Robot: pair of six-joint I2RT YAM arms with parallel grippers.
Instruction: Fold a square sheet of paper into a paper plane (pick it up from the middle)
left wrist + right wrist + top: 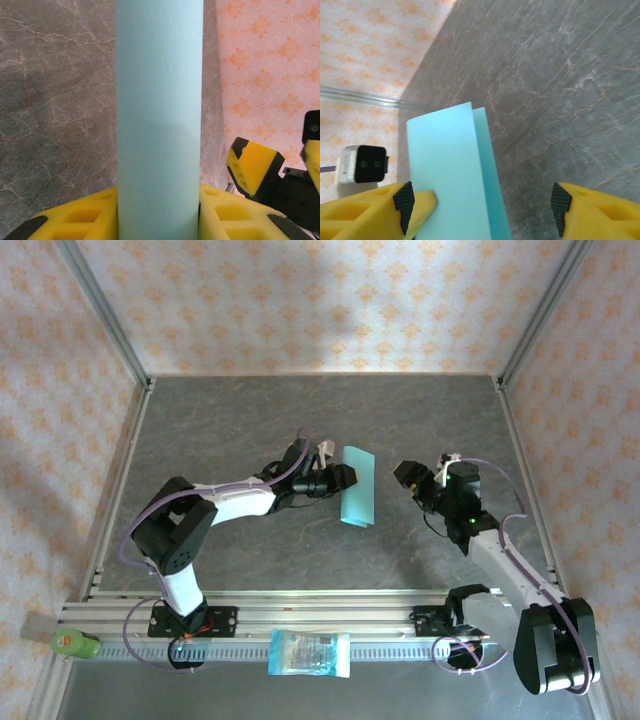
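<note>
The square sheet of paper (358,485) is light teal and bent over into a loose double layer, held above the grey table (250,420). My left gripper (343,478) is shut on its left side. In the left wrist view the sheet of paper (159,100) rises as a rounded strip from between the yellow fingers (75,220). My right gripper (405,478) stands open just right of the paper. In the right wrist view the paper (450,170) lies beyond the open jaws of the right gripper (482,205), touching neither finger.
A blue-and-white printed packet (310,653) lies on the aluminium rail (120,615) at the near edge. A green bottle (75,643) lies at the rail's left end. Patterned walls (320,300) close in the table on three sides.
</note>
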